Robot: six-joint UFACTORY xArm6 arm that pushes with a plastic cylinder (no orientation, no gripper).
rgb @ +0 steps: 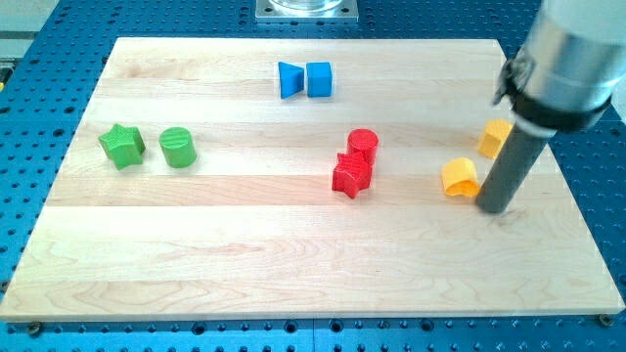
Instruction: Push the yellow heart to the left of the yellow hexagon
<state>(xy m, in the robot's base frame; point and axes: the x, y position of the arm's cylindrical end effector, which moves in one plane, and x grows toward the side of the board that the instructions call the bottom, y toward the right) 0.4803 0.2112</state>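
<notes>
The wooden board [293, 274] lay on a blue perforated base [39, 88], and its nearest stretch, toward the view's bottom, carried no blocks. First up from that edge, on the view's right, my tip [492, 207] rested on the wood; the arm carried no pincer at all, only this straight dark rod [511, 166], so there was nothing to open or close. The tip stood just beside the yellow heart [459, 177], on its right side and slightly lower in the view, so close that the rod's edge appeared to touch the block, though I could not tell for certain. At about the same depth, near the board's middle, sat the red star [351, 176], and directly behind it, touching it, the red cylinder [363, 144]. The yellow hexagon [494, 138] lay a little farther back than the heart and to its upper right, partly hidden behind the rod, so only its left portion showed; the heart sat near it, already to its left and lower in the view. Over on the view's left, well apart from all of these, the green star [121, 146] and the green cylinder [178, 148] stood side by side, the star to the left. Farthest back, near the view's top, two blue blocks sat touching: a blue triangular block [290, 79] on the left and a blue cube [320, 79] on the right. Beyond the board's far edge a grey metal mount [306, 9] showed.
</notes>
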